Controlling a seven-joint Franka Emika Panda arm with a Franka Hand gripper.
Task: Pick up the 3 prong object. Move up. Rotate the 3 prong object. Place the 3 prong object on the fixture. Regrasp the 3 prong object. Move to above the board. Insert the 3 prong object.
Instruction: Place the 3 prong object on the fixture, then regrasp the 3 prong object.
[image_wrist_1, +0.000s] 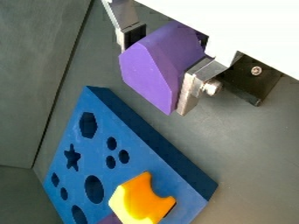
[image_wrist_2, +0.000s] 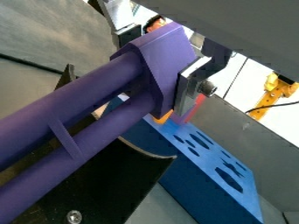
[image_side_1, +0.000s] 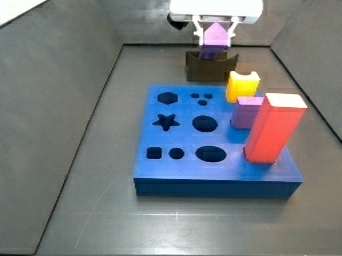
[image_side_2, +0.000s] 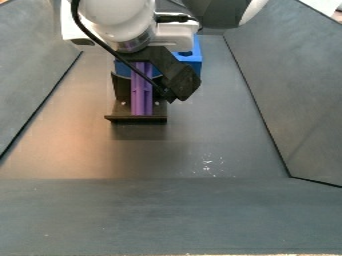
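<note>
Side view, gripper (image_side_1: 214, 32) pinching 3 prong object (image_side_1: 214, 41) over fixture (image_side_1: 206, 67), behind board (image_side_1: 187, 150).

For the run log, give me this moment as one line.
gripper: shut on 3 prong object | position: over fixture, beyond board | bar at fixture, seating unclear | insert: not done

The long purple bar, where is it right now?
The 3 prong object sits clamped in the gripper, right above the fixture, just behind the board's far edge in a side view.
</note>
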